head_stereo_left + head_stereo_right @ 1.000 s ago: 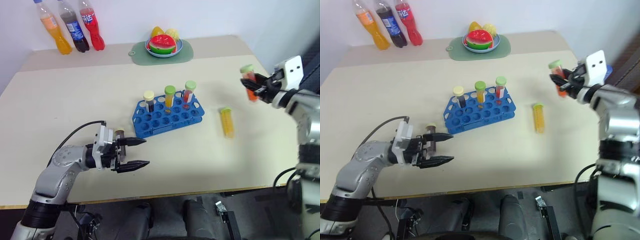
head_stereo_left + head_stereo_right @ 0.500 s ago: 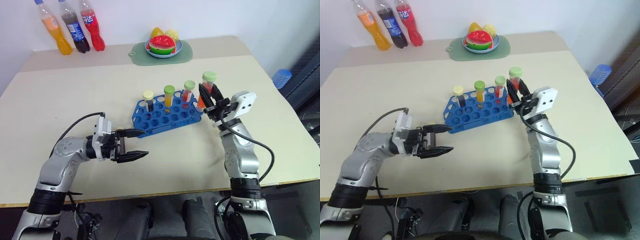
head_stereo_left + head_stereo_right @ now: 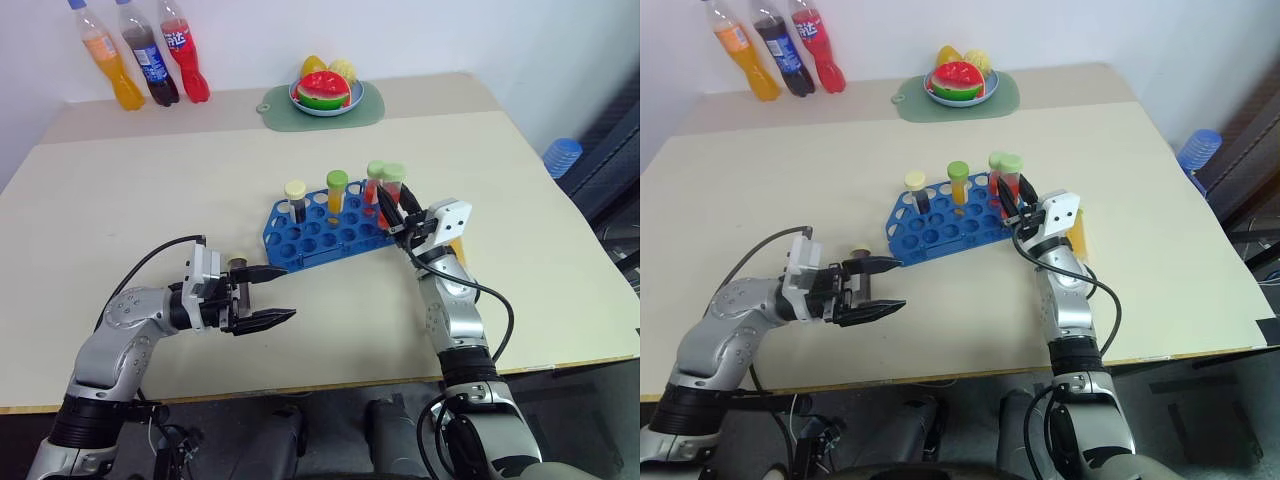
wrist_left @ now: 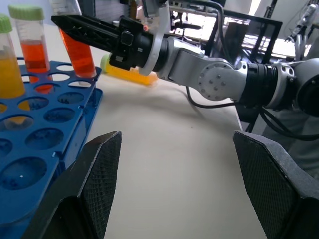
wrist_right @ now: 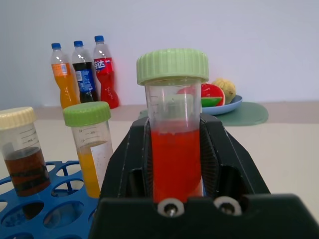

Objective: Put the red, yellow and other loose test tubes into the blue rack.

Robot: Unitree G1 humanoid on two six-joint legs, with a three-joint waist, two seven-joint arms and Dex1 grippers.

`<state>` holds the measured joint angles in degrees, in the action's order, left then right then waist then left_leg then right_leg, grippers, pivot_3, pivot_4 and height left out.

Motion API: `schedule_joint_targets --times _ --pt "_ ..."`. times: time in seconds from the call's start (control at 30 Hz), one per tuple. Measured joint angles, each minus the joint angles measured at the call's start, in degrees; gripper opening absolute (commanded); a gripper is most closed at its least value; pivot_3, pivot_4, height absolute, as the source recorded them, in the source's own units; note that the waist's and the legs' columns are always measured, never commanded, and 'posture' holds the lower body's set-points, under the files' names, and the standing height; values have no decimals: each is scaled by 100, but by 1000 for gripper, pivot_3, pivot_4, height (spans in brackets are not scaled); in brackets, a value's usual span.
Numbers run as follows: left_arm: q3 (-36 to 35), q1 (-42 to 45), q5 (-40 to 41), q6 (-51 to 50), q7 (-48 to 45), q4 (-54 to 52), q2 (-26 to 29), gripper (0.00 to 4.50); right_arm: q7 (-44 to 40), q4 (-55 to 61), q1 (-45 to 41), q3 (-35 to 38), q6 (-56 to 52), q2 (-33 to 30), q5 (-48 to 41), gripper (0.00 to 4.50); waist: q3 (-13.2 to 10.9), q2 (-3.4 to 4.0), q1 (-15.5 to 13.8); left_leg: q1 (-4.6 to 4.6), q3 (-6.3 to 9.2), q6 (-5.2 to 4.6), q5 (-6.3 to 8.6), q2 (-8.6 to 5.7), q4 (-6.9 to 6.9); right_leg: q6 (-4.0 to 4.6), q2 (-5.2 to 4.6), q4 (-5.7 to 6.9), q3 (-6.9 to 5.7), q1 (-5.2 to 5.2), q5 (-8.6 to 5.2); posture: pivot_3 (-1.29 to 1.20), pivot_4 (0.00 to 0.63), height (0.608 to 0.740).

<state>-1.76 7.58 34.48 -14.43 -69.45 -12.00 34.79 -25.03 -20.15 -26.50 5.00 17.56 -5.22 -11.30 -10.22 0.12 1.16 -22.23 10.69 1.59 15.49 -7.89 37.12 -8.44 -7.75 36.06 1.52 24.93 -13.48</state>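
1. The right gripper (image 3: 392, 213) is squeezed tight on a red tube (image 5: 174, 159) with a pale green cap. It holds the tube upright.
2. That red tube is right at the right-hand end of the blue rack (image 3: 330, 235), close to another red tube (image 3: 374, 186) that stands in the rack.
3. The rack sits near the middle of the table (image 3: 120, 200). It has rows of round holes on top.
4. Three tubes stand in the rack: a dark brown tube (image 3: 297, 200) with a cream cap, a yellow tube (image 3: 338, 192) with a green cap, and the red one at the right end.
5. One more yellow tube (image 3: 1077, 230) lies flat on the table, just behind the right arm, to the right of the rack.
6. The left gripper (image 3: 272, 293) has its two black fingers spread apart and holds nothing. It points sideways toward the right, low over the table, in front of the left end of the rack.
7. At the far edge of the table stand three soda bottles (image 3: 150, 60): orange, dark and red.
8. A green mat (image 3: 320, 112) with a plate of fruit (image 3: 328, 85) on it lies at the back, well apart from the rack.
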Motion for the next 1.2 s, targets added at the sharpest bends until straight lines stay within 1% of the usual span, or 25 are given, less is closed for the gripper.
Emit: schedule_joint_targets --times 0.1,0.17,0.2,0.33,0.47,0.6,0.67,0.73,0.77,0.8,0.87,0.97,1.0,1.03,1.13,1.2 --pt "-26 -12 1 -5 53 -11 1 3679 0 -7 48 -24 41 51 -10 780 0 0 -2 1 0 0 0 2 -1 1 2 0 1 0 0 0 150 740" --pt "-26 -12 1 -11 84 -11 0 3679 3 -9 58 -25 61 80 -13 1828 0 0 -1 1 0 1 0 3 -1 1 3 0 0 0 1 0 150 740" --pt "-26 -11 2 -19 90 -11 0 3679 8 -20 61 -29 83 87 -10 2169 0 0 0 2 -1 1 0 5 -2 1 4 0 0 0 0 0 150 740" --pt "-21 10 2 -24 89 -10 -8 3679 270 5 93 -118 135 -39 338 4101 0 1 0 2 -3 2 -1 6 -3 2 6 2 1 4 1 0 150 740" --pt "8 65 -4 -13 73 30 -29 3679 409 726 414 -199 -463 -462 607 4101 0 0 -51 2 -3 2 -1 3 -1 3 4 1 3 3 1 0 150 740" --pt "72 202 -19 28 42 172 -136 3679 347 2529 1143 -280 -2003 -1060 658 4101 1 -1 -52 1 -3 2 -1 4 -1 3 4 2 4 3 1 0 150 740" --pt "100 241 -35 64 7 260 -183 3679 357 3568 1479 -245 -3173 -1444 614 4101 3 3 -50 1 -4 2 -1 5 -2 3 5 2 6 4 1 0 150 740" --pt "112 246 -85 146 -31 321 -231 3679 260 4397 1676 -104 -4391 -1844 352 4101 4 2 -47 1 -7 -1 1 8 -2 3 5 1 6 2 1 0 150 740" --pt "138 268 -106 172 -38 342 -273 3679 159 4756 1703 46 -5156 -2031 -10 4101 3 2 -56 0 -7 -4 3 8 0 3 4 0 6 0 1 0 150 740" --pt "187 283 -133 222 -43 366 -326 3679 14 5142 1696 284 -6037 -2324 -462 4101 3 3 -65 -1 -8 -33 19 8 1 4 3 -3 6 -2 2 0 150 740" --pt "261 286 -150 253 -55 431 -385 3679 -130 5522 1506 663 -7236 -2723 -1019 4101 4 1 -81 0 -8 -36 21 9 4 5 3 -5 4 -7 3 0 150 740" --pt "326 345 -187 287 -90 496 -462 3679 -135 5346 732 1054 -8870 -3186 -1425 4101 3 0 -68 1 -20 -37 21 16 4 11 4 -8 3 -6 7 0 150 740" --pt "326 351 -204 302 -102 513 -462 3679 -70 5061 315 1164 -9418 -3226 -1453 4101 3 0 -53 3 -27 -37 21 20 5 14 5 -9 3 -6 9 0 150 740" --pt "343 385 -234 330 -118 522 -486 3679 56 4534 -253 1262 -10035 -3268 -1416 4101 3 0 -51 3 -33 -37 21 22 4 17 5 -10 3 -5 11 0 150 740" --pt "379 385 -261 362 -141 524 -509 3679 205 3344 -1120 1273 -10750 -3479 -1269 4101 3 0 -68 0 -35 -38 22 24 0 17 5 -19 1 -5 11 0 150 740" --pt "386 378 -262 362 -143 520 -514 3679 234 2728 -1438 1151 -10907 -3527 -1211 4101 3 -1 -63 -5 -39 -33 19 25 1 15 4 -27 1 -4 12 0 150 740"
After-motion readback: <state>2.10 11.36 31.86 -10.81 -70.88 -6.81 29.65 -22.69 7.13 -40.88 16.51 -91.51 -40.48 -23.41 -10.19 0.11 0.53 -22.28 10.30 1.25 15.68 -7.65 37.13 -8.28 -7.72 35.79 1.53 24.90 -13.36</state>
